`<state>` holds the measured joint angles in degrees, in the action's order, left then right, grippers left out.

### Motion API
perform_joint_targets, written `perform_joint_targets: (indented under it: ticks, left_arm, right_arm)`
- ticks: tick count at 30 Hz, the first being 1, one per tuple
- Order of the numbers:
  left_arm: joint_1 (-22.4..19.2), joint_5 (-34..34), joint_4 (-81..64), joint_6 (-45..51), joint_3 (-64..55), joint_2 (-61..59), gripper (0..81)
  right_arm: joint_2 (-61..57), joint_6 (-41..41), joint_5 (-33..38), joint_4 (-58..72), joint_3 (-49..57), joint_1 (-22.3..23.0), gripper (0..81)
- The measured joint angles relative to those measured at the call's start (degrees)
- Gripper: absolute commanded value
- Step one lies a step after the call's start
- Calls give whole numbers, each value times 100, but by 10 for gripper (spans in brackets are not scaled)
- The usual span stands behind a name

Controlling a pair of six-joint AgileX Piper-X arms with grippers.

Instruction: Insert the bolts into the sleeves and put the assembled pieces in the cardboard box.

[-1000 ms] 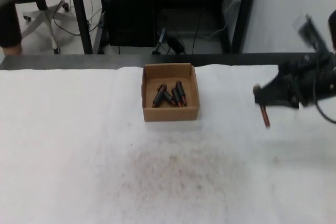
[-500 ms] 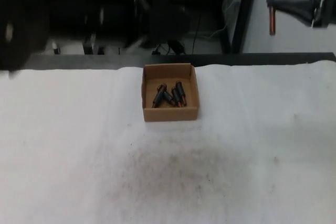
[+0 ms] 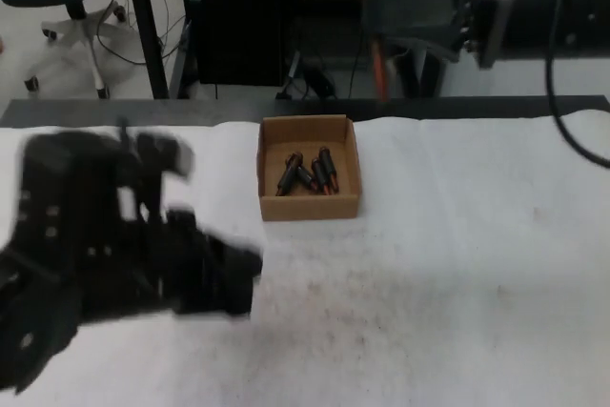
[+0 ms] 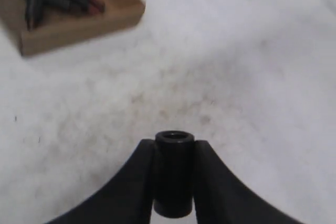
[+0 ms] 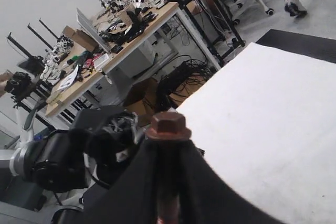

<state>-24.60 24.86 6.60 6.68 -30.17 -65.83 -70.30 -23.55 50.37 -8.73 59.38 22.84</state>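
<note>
- Now the left gripper [image 4: 174, 153] is clamped on a sleeve [image 4: 173, 182], with its open end outward — ready, I judge, to receive a bolt.
- Right gripper [image 5: 167, 153] pinches the bolt [image 5: 168, 125], head past the fingertips, high above the far side.
- Box [image 3: 308, 207] sits far centre and holds finished pieces [image 3: 307, 172] — within reach of both arms.

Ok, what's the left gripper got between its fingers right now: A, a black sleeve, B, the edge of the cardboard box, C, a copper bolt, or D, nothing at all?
A: the left wrist view shows the left gripper shut on a black sleeve with its hollow end showing; the bolt sits in the right gripper.
</note>
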Motion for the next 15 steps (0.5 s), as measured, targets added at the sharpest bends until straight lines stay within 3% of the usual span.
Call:
perform_joint_targets:
  ticks: [5,8,15]
  left_arm:
    - [-42,-599,2329,-668,-876,-1091,1]
    - [-94,-777,2766,-978,-1168,-1436,1]
    - [-395,-951,3086,-1970,-1849,-2430,38]
  right_arm:
    - [0,308,-682,-442,0,272,8]
    - [0,598,-1401,-910,0,333,8]
    - [0,861,-1968,-2178,-8,337,8]
